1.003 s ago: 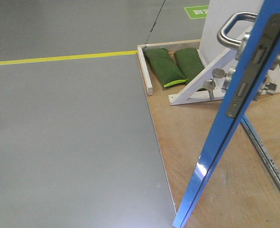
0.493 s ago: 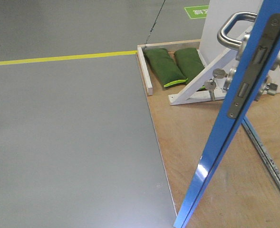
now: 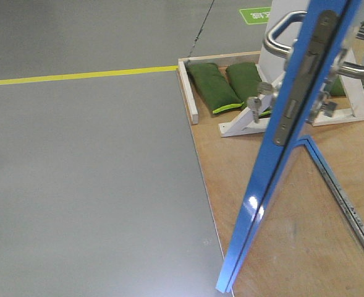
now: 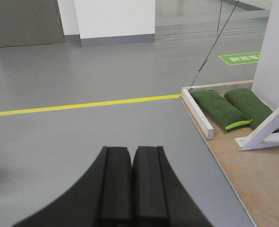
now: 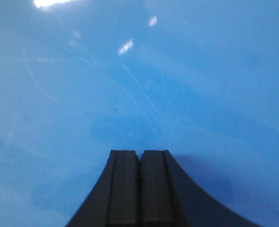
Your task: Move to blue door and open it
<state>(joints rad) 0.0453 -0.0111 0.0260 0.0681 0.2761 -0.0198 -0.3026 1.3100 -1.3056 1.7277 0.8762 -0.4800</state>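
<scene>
In the front view the blue door (image 3: 259, 185) stands edge-on on the right side, slanting from the bottom of the frame at about 6 o'clock up toward 1 o'clock. A steel latch plate (image 3: 302, 77) is set into its upper edge, and a silver handle (image 3: 274, 31) sticks out toward 10 o'clock. The door rises from a plywood platform (image 3: 293, 247), which borders grey floor crossed by a yellow line (image 3: 76, 75). Beyond the door, toward 12 o'clock, two green bags (image 3: 209, 86) lie side by side on the platform, just beside a white brace (image 3: 246, 125). The left gripper (image 4: 131, 150) is clenched, its jaws pressed together with nothing between them, and it hangs over the bare grey floor with the bags off at 2 o'clock. The right gripper (image 5: 139, 152) is also clenched and empty. It points straight at the glossy blue face of the door, which fills its whole view. It may be touching the panel, but the wrist view is too close to tell.
</scene>
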